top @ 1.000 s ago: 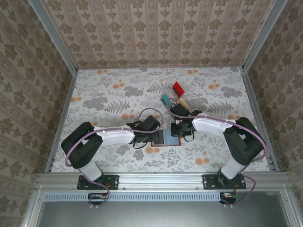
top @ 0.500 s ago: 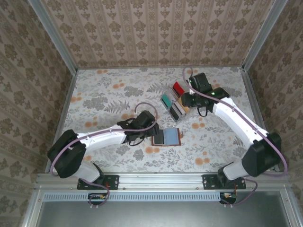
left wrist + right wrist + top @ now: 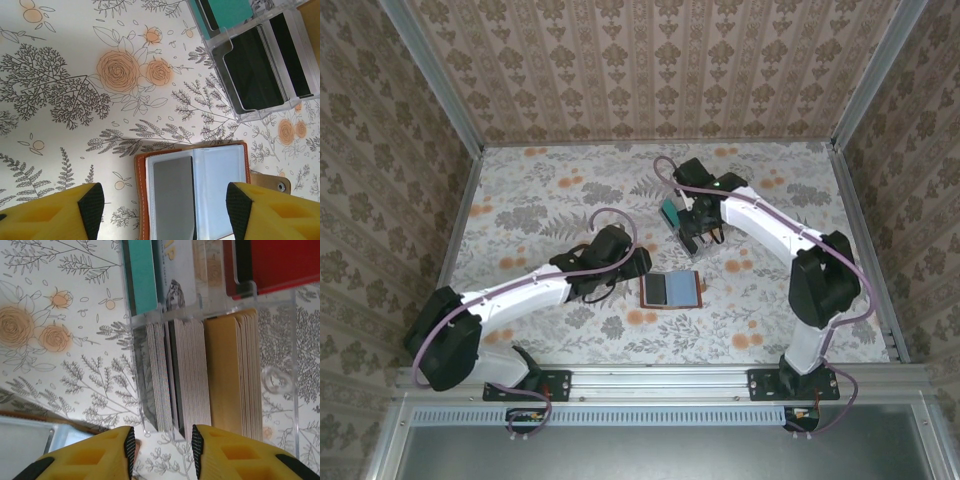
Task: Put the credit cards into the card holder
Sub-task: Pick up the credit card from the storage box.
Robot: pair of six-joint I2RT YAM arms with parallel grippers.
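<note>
The card holder (image 3: 672, 290) is seen lying open and flat on the floral table (image 3: 540, 200). A grey card (image 3: 172, 192) is tucked into its left pocket, beside a pale blue pocket. Beyond the card holder and slightly to its right, a clear rack (image 3: 275, 380) is set, in which the other credit cards (image 3: 175, 370) are stood in grey, pale and tan stacks, with teal and red pieces behind them. The right gripper (image 3: 162, 442) is poised over the grey and pale stack, its fingers parted by a narrow gap with nothing gripped. The left gripper (image 3: 162, 207) is held at the card holder's left side, its fingers spread wide and nothing caught between them.
</note>
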